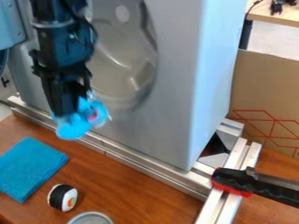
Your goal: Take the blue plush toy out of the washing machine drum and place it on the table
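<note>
- At six to seven o'clock, we see a round metal tin (pixel 90 218) on the wooden bench (pixel 137 197).
- At seven, a black-and-white sushi-like toy (pixel 62 197); at eight, a folded blue cloth (pixel 30 168).
- At nine, the black gripper (pixel 71 114) has its fingers gripping a light-blue soft toy (pixel 74 127): lifted, we judge, not yet released.
- Behind, a gray metal basin (pixel 175 83) on its side.
</note>
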Action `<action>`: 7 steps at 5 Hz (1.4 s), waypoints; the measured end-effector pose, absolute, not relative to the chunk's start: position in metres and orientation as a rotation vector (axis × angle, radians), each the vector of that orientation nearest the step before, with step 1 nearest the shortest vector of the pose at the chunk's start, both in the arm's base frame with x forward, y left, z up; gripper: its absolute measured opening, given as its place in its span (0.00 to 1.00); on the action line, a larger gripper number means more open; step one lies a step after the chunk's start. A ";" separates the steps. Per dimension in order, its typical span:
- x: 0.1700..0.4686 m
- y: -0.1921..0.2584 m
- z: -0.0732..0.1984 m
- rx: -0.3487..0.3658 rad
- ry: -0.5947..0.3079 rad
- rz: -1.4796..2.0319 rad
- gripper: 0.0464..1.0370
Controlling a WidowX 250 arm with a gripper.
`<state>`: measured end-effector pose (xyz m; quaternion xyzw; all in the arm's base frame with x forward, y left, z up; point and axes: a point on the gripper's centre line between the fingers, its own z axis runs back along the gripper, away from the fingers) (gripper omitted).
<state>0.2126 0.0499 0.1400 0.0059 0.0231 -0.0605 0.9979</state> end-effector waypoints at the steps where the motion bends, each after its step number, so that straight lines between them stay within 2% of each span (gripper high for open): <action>1: 0.190 0.038 0.125 0.059 0.079 -0.147 0.03; 2: 0.191 0.024 0.098 0.032 0.046 -0.229 0.03; 4: 0.215 0.013 0.046 -0.046 -0.012 -0.369 0.03; 6: 0.222 0.015 0.010 -0.107 0.030 -0.411 0.03; 7: 0.225 0.016 -0.001 -0.114 0.062 -0.411 0.05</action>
